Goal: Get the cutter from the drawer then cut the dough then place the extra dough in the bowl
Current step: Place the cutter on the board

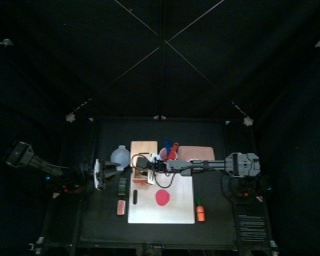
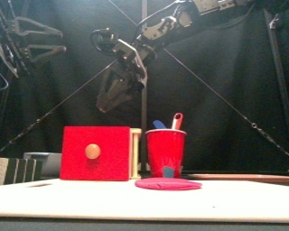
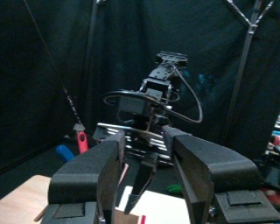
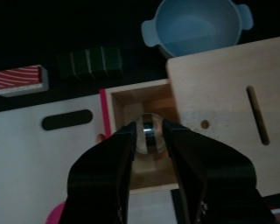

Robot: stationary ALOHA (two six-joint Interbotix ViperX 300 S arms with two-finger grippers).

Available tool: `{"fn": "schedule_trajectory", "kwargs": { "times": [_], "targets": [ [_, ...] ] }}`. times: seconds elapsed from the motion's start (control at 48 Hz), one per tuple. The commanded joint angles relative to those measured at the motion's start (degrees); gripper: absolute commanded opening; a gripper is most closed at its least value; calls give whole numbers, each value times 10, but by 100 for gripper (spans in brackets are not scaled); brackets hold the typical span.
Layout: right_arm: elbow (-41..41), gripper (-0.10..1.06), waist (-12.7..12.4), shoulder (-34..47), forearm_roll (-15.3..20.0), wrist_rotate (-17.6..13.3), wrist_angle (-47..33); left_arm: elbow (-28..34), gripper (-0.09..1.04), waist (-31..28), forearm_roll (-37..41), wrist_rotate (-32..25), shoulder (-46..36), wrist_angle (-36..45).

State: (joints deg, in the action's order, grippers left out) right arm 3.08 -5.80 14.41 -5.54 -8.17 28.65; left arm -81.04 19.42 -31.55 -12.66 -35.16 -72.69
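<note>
Right hand (image 4: pixel 152 131), wrist view: jaws apart and empty above the cutter (image 4: pixel 150 125), a round metal ring with a bright, hard rim, which lies in the open drawer (image 4: pixel 133 103) below my tips. The front view shows this hand hanging empty above the wooden box (image 2: pixel 136 149), so I judge the cutter to be still in the drawer.

Step in hand: fetching the cutter; cutting is not yet begun.

Left hand (image 3: pixel 149 179): jaws wide apart, empty, near the surface's left edge.

Dough (image 2: pixel 168 184): a flat pink disc, soft-looking and uncut, on the white cutting board (image 1: pixel 190 190) toward the surface's front edge.

Next move, in my judgement: lower the right hand into the drawer and close on the cutter.

Bowl (image 4: pixel 195 24): blue-grey, smooth, with two small handles, beside the box toward the back-left corner.

Box: pale wood, with a red drawer front (image 2: pixel 97 153).
</note>
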Motion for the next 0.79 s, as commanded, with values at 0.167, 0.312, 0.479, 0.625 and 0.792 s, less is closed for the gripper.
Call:
{"fn": "schedule_trajectory", "kwargs": {
  "times": [0.167,0.312,0.479,0.625,0.792],
  "targets": [
    [-7,70,6,-6,-46,-43,24,1,78,-4,19,-4,-4,17],
    [-9,70,18,9,-63,-44,28,2,78,-4,41,-4,-4,30],
    [-15,70,20,25,-68,-44,34,1,78,-4,50,-4,-4,35],
    [-17,70,19,33,-69,-43,38,-5,78,-10,53,-4,-4,40],
    [-28,70,17,49,-73,-43,34,-7,78,-21,53,-4,-4,47]
  ]
}}
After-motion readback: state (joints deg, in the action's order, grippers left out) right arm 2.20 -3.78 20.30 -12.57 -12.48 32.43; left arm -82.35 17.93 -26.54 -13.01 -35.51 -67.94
